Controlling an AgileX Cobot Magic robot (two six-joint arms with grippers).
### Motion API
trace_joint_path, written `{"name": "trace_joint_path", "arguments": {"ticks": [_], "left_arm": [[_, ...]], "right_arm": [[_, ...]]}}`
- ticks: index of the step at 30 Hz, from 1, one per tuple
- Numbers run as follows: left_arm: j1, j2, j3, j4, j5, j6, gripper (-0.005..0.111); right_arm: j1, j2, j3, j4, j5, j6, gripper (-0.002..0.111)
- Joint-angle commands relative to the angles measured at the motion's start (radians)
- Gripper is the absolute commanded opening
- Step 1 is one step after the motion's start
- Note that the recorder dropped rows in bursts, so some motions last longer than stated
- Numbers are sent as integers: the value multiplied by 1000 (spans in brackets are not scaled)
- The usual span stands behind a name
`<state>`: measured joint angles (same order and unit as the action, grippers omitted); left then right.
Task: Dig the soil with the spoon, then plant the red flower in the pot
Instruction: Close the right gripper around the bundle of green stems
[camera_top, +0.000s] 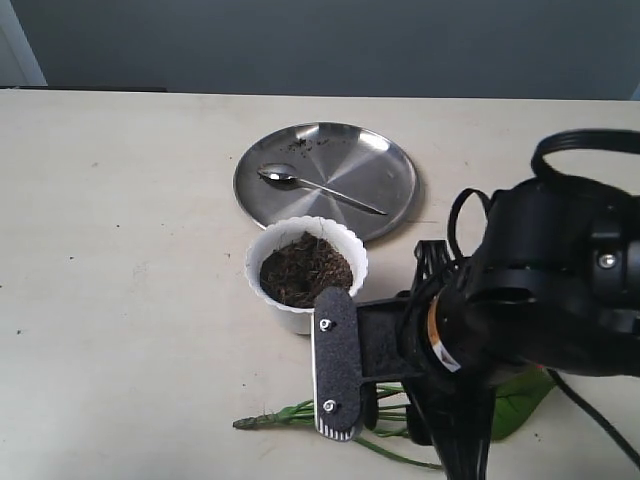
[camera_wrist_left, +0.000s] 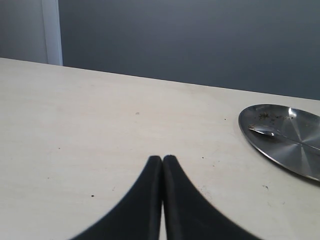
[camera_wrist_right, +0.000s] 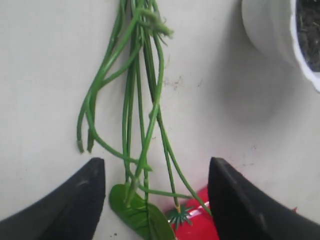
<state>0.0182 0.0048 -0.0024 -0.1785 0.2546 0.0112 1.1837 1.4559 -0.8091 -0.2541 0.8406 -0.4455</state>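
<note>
The white pot (camera_top: 306, 268) stands mid-table, filled with dark soil (camera_top: 305, 270); its wall (camera_wrist_right: 267, 27) also shows in the right wrist view. The spoon (camera_top: 320, 186) lies on the steel plate (camera_top: 385, 180) behind the pot, its bowl (camera_wrist_left: 262, 131) visible in the left wrist view. The red flower lies flat near the front edge, its stems (camera_top: 290, 412) pointing left. My right gripper (camera_wrist_right: 156, 167) is open above the stems (camera_wrist_right: 137, 95), green leaf (camera_wrist_right: 140, 215) and a red bloom (camera_wrist_right: 197, 222), its fingers on either side. My left gripper (camera_wrist_left: 162, 159) is shut on nothing, over bare table.
The steel plate (camera_wrist_left: 285, 137) carries a few soil crumbs. The right arm's black body (camera_top: 540, 290) hides most of the flower's leaf (camera_top: 520, 400) and blooms in the exterior view. A dark wall runs behind the table's far edge.
</note>
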Motion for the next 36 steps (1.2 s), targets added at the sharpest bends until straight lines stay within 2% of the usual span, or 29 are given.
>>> {"name": "trace_joint_path", "arguments": {"ticks": [1, 7, 17, 32, 34, 36], "left_arm": [[2, -5, 2, 2, -15, -1, 0], [2, -5, 2, 2, -15, -1, 0], [2, -5, 2, 2, -15, -1, 0], [2, -5, 2, 2, -15, -1, 0], [2, -5, 2, 2, -15, -1, 0], [2, -5, 2, 2, -15, -1, 0]], "right_arm": [[3, 52, -5, 11, -27, -15, 58], [3, 77, -5, 57, -28, -54, 58], [3, 165, -5, -8, -57, -58, 58], [3, 276, -5, -6, -134, -52, 58], [3, 276, -5, -6, -143, -52, 52], [3, 276, -5, -6, -144, -52, 35]]}}
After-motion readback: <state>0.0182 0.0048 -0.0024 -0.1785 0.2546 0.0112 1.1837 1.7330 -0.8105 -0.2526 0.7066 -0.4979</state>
